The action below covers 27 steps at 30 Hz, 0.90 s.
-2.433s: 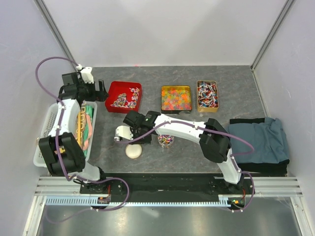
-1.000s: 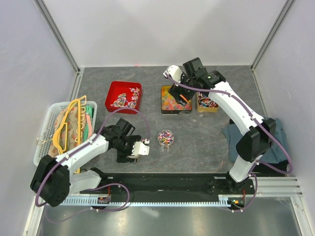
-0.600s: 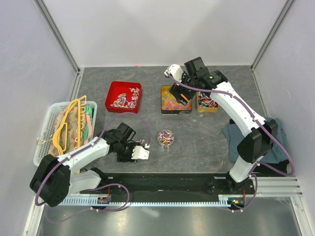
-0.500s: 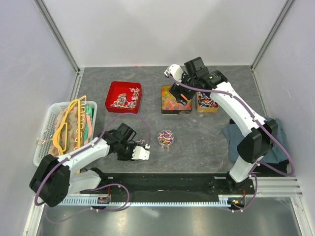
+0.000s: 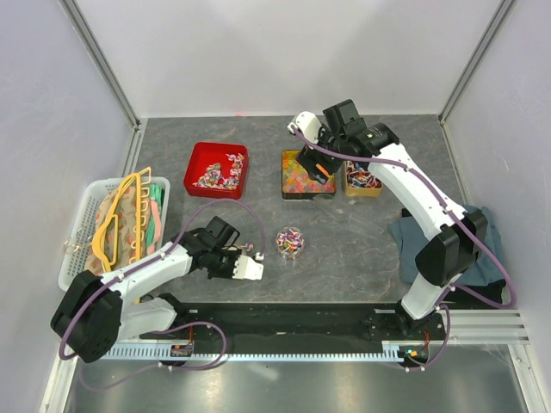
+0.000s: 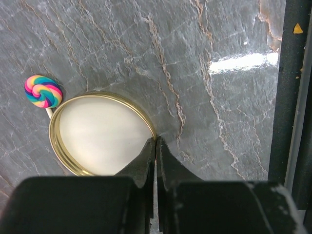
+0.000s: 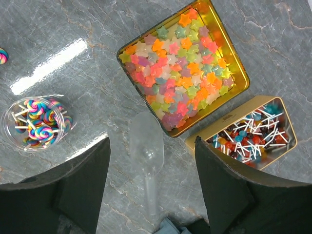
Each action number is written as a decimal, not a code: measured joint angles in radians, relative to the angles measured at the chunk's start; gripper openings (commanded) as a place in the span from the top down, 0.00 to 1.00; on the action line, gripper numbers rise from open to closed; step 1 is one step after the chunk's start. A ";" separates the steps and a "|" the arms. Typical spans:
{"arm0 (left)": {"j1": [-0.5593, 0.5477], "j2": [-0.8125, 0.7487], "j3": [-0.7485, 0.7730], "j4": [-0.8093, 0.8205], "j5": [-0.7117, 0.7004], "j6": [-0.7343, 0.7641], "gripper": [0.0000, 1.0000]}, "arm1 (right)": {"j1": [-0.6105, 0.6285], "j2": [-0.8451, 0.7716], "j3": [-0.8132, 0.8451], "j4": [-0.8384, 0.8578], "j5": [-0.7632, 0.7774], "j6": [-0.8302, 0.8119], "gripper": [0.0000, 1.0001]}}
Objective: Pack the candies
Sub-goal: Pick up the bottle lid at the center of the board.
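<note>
The round gold-rimmed lid (image 6: 97,136) is pinched at its edge by the closed left gripper (image 6: 156,142), while the right gripper (image 7: 152,141) is held wide open and empty above the square gold tin (image 7: 230,40).

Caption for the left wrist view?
Left gripper, shut, tips at the rim of a gold lid on the grey table; a rainbow swirl lollipop lies beside the lid.

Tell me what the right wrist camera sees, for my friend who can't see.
The open right gripper hangs over a grey table, a clear scoop between its fingers. Beyond sit a gold tin of star candies and a smaller tin of lollipops; a clear jar of swirl lollipops stands left.
</note>
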<state>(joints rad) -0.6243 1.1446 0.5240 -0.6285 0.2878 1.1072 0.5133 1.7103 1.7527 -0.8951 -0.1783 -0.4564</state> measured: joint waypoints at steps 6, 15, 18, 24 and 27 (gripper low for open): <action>0.000 0.000 0.045 -0.049 0.009 -0.019 0.98 | 0.000 -0.008 0.000 0.001 -0.005 0.002 0.02; 0.001 -0.006 0.362 -0.201 0.119 -0.087 0.98 | 0.000 -0.029 -0.008 0.012 -0.003 0.008 0.02; 0.019 -0.006 0.481 -0.249 0.180 -0.099 0.98 | -0.002 -0.053 -0.011 0.016 -0.006 0.009 0.02; 0.144 0.023 0.709 -0.346 0.431 -0.127 0.98 | -0.031 -0.112 -0.011 0.037 -0.093 0.028 0.02; 0.233 0.078 0.813 -0.373 0.584 -0.157 0.98 | -0.045 -0.126 -0.011 0.058 -0.135 0.039 0.02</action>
<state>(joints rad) -0.3912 1.2224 1.3373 -1.0016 0.8722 0.9504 0.4683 1.5841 1.7416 -0.8375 -0.3134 -0.4171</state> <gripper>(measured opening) 0.025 0.980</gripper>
